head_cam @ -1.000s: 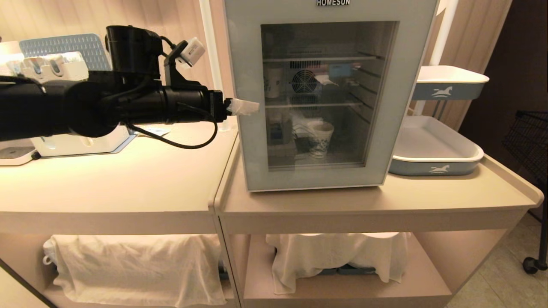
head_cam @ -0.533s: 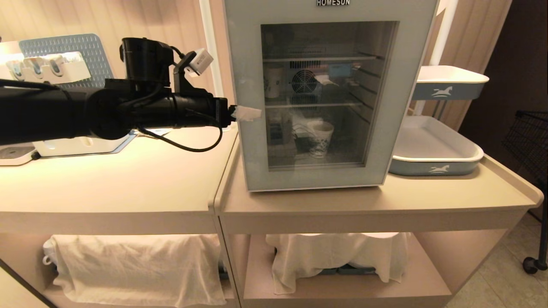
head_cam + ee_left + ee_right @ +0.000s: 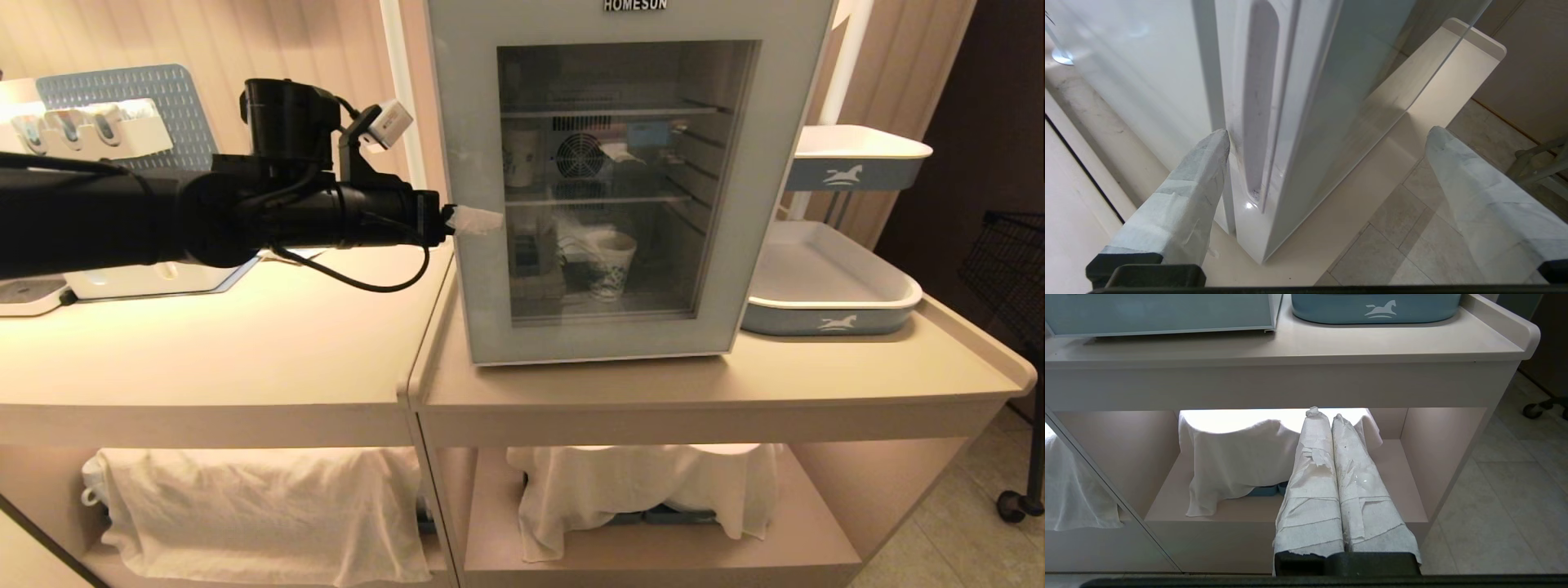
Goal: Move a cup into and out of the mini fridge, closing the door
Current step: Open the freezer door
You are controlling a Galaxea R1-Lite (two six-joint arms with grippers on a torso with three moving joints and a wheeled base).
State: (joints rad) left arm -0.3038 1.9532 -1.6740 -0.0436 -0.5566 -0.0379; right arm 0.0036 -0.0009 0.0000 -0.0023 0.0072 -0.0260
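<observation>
My left arm (image 3: 245, 216) reached farther toward the mini fridge (image 3: 629, 180) and lowered slightly. My left gripper (image 3: 473, 219), jaws spread wide, shifted from overlapping the door (image 3: 482, 269) frame's left edge to sit lower and tighter against that edge. In the left wrist view one fingertip (image 3: 1214, 143) touched the seam beside the door's side recess.

I read "HOMESUN" in white letters on the mini fridge (image 3: 633, 204), top centre of its pale grey front. I can make out no other text.
</observation>
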